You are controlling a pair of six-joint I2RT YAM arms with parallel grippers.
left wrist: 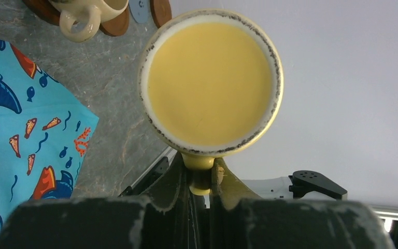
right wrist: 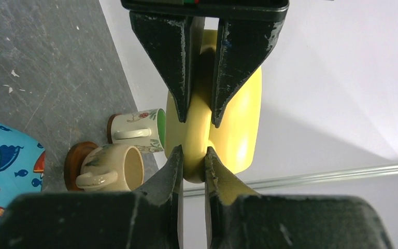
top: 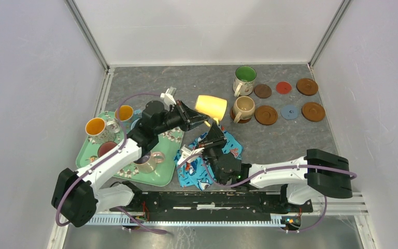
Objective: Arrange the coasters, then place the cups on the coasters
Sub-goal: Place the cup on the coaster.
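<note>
At least seven cups point(top: 245, 78), seven coasters point(top: 307, 86), one tray point(top: 161, 174), one cloth point(top: 197, 179)

From above and behind, one camera overlooks my whole surface point(top: 186, 83); both wrist cameras sit close, sharing the yellow cup point(left wrist: 210, 83).

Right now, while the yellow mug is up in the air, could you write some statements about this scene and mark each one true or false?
1. The left gripper and the right gripper are both shut on the handle of the yellow mug. True.
2. The beige mug stands on a brown coaster. True.
3. The green-lined mug stands on the red coaster. False: the red coaster is bare, and that mug stands apart from it.
4. The green tray holds no mugs. False: several mugs stand on it, one being an orange-lined mug.
</note>
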